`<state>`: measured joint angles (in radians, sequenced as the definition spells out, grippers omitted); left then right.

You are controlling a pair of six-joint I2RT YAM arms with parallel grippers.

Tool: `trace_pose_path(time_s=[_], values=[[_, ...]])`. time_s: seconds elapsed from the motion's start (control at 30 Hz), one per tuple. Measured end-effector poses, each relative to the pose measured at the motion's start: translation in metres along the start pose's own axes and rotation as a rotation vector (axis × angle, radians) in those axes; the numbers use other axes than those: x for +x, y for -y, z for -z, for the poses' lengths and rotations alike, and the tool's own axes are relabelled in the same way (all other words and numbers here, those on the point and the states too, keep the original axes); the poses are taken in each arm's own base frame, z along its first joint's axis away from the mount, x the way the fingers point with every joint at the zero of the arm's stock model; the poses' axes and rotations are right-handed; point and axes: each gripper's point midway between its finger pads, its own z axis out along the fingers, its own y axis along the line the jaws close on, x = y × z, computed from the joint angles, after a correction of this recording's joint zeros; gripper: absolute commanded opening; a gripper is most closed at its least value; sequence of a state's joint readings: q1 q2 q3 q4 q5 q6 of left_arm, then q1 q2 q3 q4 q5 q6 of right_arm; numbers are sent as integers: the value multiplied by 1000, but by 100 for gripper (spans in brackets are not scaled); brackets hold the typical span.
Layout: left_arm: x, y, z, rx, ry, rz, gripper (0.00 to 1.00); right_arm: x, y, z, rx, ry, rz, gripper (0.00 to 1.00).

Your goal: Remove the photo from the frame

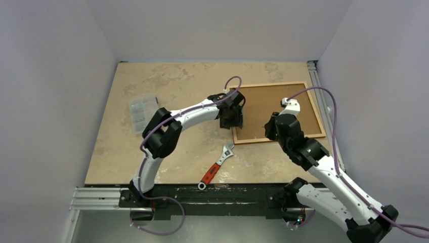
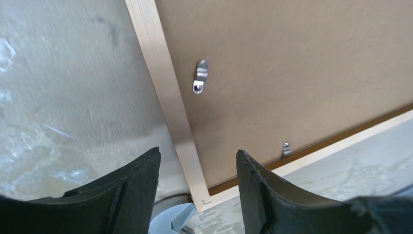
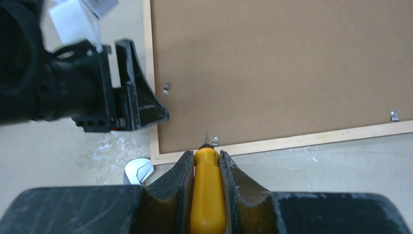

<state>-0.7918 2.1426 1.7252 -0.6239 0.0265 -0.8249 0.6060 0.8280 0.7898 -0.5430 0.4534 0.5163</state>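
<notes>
Orange-brown wood is edging the frame (image 1: 278, 139), which is lying face down at the counter's (image 1: 172, 81) far right, backing board (image 1: 273, 109) up, so the photo is staying out of sight. My left gripper (image 2: 197, 156) is hovering roughly half open, empty, over the left border near the corner. My right gripper (image 3: 204, 153) is clamping a yellow screwdriver (image 3: 207, 195), its tip in the air above the frame's back. A wrench (image 1: 216, 166) is lying just beside.

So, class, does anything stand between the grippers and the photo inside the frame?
Yes. The frame's back faces up, and the brown backing board covers it, with small metal clips near its edges. The photo is hidden. The right gripper holds a screwdriver well above the clips.
</notes>
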Motion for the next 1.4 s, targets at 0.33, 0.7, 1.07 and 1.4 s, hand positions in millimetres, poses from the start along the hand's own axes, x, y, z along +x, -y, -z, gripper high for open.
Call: trace_pose_path(time_s=[0.33, 0.7, 1.07, 1.4], values=[[37, -1, -6, -108, 3, -27, 21, 0, 19, 29, 6, 36, -63, 0], [18, -7, -15, -88, -13, -27, 0, 10, 24, 26, 30, 2, -49, 0], [-52, -36, -27, 0, -19, -119, 0, 24, 19, 5, 55, -53, -4, 0], [-104, -62, -35, -2, -5, -238, 42, 34, 14, -11, 68, -105, 40, 0]])
